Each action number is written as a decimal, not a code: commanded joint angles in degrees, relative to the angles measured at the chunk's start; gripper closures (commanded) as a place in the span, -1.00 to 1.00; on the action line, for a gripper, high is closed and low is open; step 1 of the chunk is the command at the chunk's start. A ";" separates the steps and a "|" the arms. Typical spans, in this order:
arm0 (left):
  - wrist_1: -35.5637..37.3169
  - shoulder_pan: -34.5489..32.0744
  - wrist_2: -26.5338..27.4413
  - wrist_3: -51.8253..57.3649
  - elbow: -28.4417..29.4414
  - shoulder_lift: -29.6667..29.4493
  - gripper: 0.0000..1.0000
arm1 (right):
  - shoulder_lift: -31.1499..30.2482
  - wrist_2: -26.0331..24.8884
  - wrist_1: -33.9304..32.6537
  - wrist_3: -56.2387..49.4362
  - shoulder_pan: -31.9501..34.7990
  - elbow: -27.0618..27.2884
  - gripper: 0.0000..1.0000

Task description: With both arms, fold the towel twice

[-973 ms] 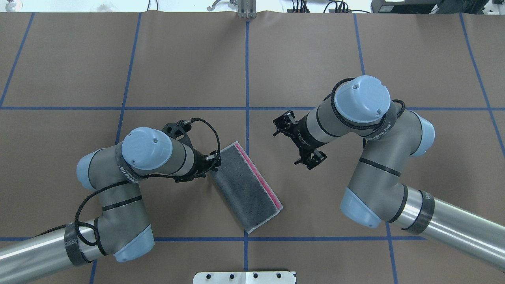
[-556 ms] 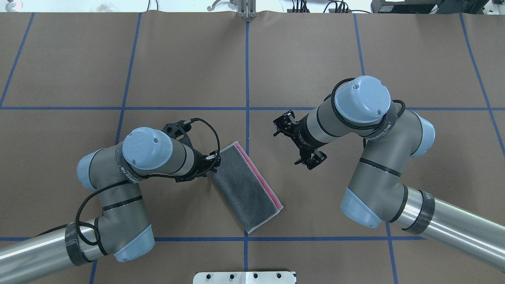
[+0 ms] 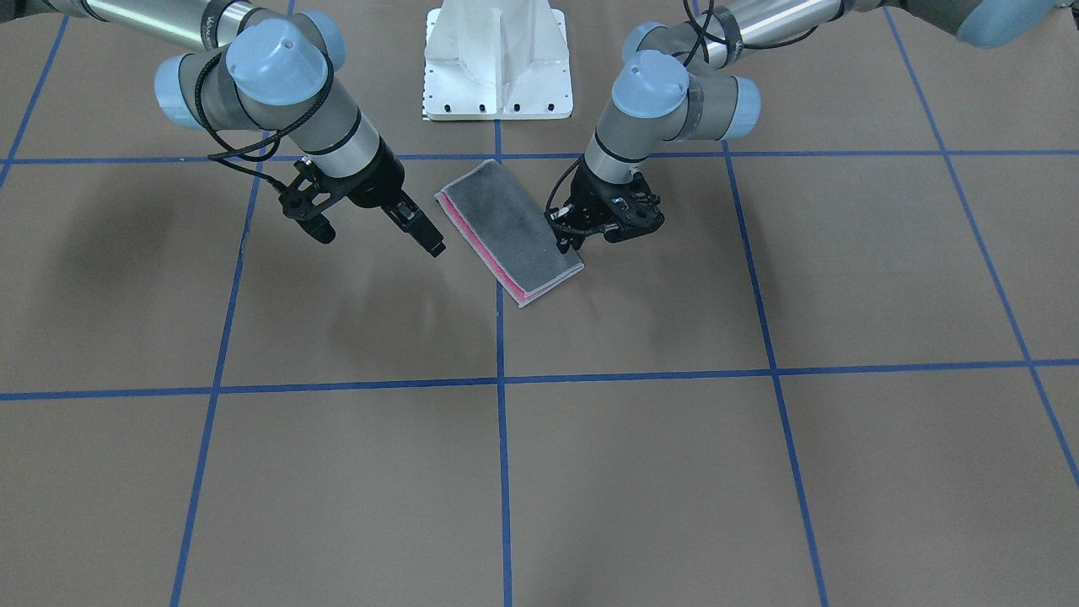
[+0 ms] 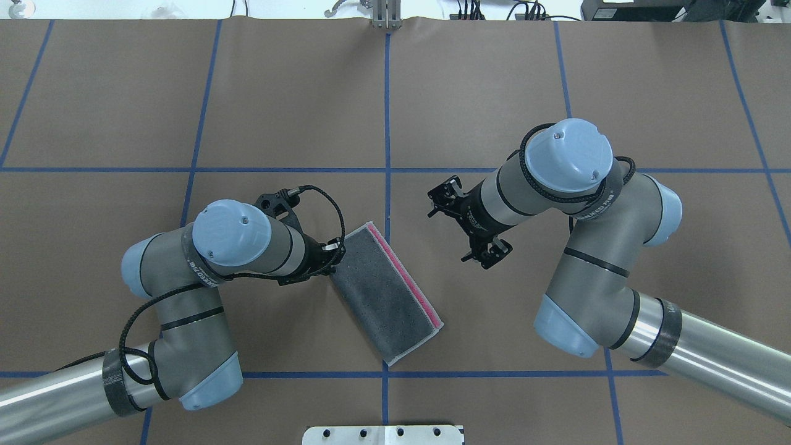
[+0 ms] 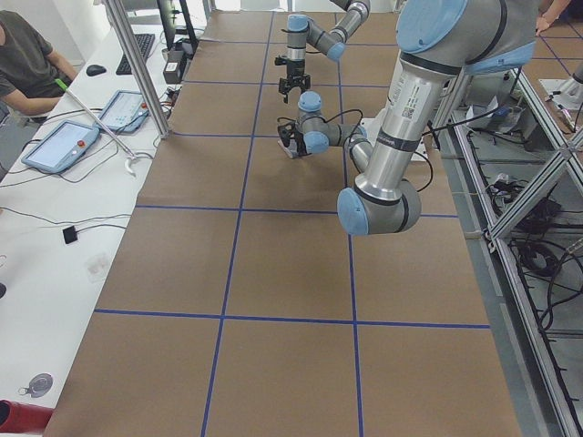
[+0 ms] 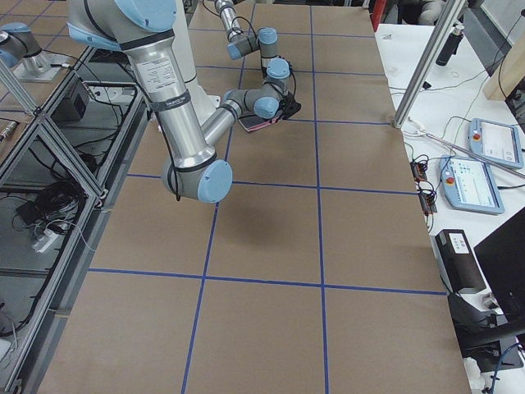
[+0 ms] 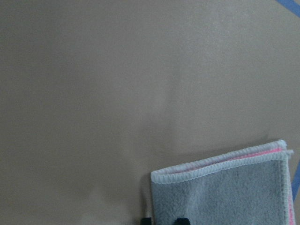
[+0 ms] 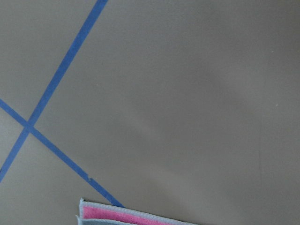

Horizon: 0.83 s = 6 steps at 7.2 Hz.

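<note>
The towel (image 4: 386,300) lies flat on the brown table, folded into a long rectangle. Its dark grey face is up, and a pink strip shows along the long edge facing my right arm. My left gripper (image 3: 566,245) is down at the towel's (image 3: 512,232) opposite long edge, near the far corner. The left wrist view shows its two fingertips (image 7: 182,220) apart, straddling that edge of the towel (image 7: 225,192), and it is closing. My right gripper (image 3: 434,247) hangs above bare table beside the pink edge. It is clear of the cloth, open and holding nothing. The right wrist view catches one towel corner (image 8: 122,216).
The white pedestal base (image 3: 497,67) stands just behind the towel on the robot's side. Blue tape lines (image 4: 387,123) grid the brown table cover. A person (image 5: 27,55) sits at a side bench with tablets beyond the table's far edge.
Almost nothing has changed: the left gripper has closed a little further. The right arm and the towel look as before.
</note>
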 commanded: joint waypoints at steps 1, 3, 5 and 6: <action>0.00 0.00 -0.01 -0.06 0.00 -0.02 1.00 | -0.13 0.35 0.12 -0.09 0.09 0.00 -1.00; 0.00 -0.61 0.08 0.29 -0.08 -0.37 1.00 | -0.30 0.53 0.21 -0.09 0.09 0.00 -1.00; -0.09 -2.89 -0.01 0.56 2.01 -3.34 1.00 | -0.39 0.53 0.21 -0.09 0.18 0.00 -1.00; -0.09 -4.12 -0.01 0.82 4.37 -5.88 1.00 | -0.39 0.62 0.21 -0.09 0.35 0.09 -1.00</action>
